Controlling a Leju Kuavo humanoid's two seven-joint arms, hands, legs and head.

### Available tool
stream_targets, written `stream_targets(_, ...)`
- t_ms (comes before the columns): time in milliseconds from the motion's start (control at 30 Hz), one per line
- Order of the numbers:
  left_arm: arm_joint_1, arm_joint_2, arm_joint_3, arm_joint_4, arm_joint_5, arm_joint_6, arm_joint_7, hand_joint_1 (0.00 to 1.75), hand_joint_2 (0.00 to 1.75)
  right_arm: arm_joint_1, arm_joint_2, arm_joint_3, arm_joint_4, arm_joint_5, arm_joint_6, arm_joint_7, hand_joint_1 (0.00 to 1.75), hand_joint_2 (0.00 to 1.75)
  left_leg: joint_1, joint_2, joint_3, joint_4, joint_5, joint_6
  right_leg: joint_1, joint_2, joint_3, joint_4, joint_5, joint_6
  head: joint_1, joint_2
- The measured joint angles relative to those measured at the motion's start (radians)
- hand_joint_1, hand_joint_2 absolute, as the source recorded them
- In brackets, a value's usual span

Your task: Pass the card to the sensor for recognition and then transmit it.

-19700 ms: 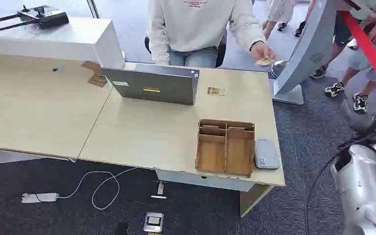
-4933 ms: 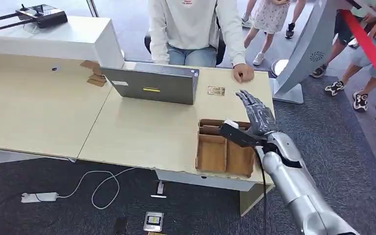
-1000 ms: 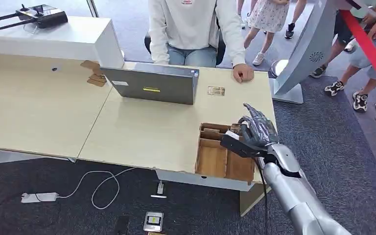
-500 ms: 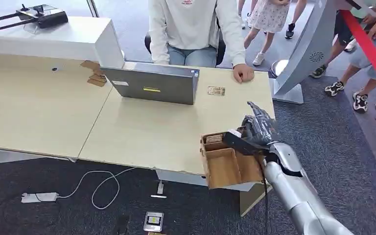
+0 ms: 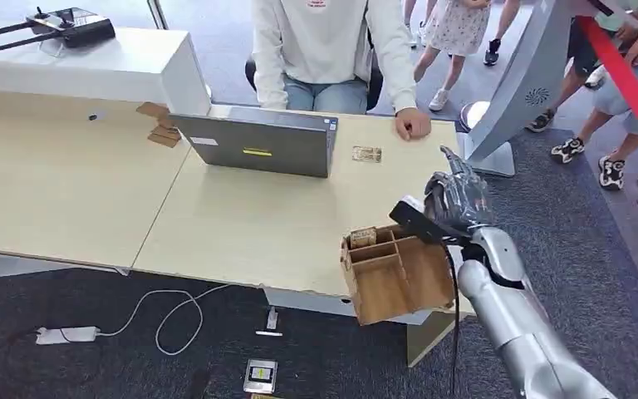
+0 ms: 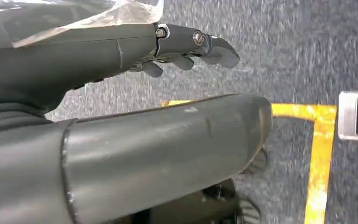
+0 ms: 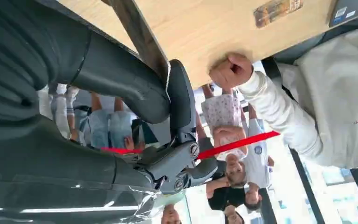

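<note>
Wooden tray (image 5: 399,278) is gripped by right robot hand (image 5: 457,204), tilted at table's (image 5: 241,224) near right corner; left robot hand (image 6: 186,46) empty, fingers apart.

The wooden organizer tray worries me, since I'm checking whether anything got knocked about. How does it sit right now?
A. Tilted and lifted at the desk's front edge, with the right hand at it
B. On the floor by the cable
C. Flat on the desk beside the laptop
A: the wooden organizer tray is tipped, overhanging the desk edge, with the right hand on its far rim.
</note>
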Motion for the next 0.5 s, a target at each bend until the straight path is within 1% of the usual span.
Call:
stream_targets(300,0.005,0.013,0.0,0.0,-0.017,0.0,-0.006,0.0,0.0,-0.001,-0.001,-0.018,-0.018,0.0,-0.047,-0.006,1.75,1.75,0.0,0.0,0.0,0.0,0.0,0.0,0.0,0.0,0.0,0.0,0.0,0.0,0.0,0.0)
stream_targets(500,0.005,0.014,0.0,0.0,-0.039,0.008,-0.01,0.0,0.0,-0.021,0.002,-0.029,-0.032,0.014,-0.045,-0.019,1.75,1.75,0.0,0.0,0.0,0.0,0.0,0.0,0.0,0.0,0.0,0.0,0.0,0.0,0.0,0.0)
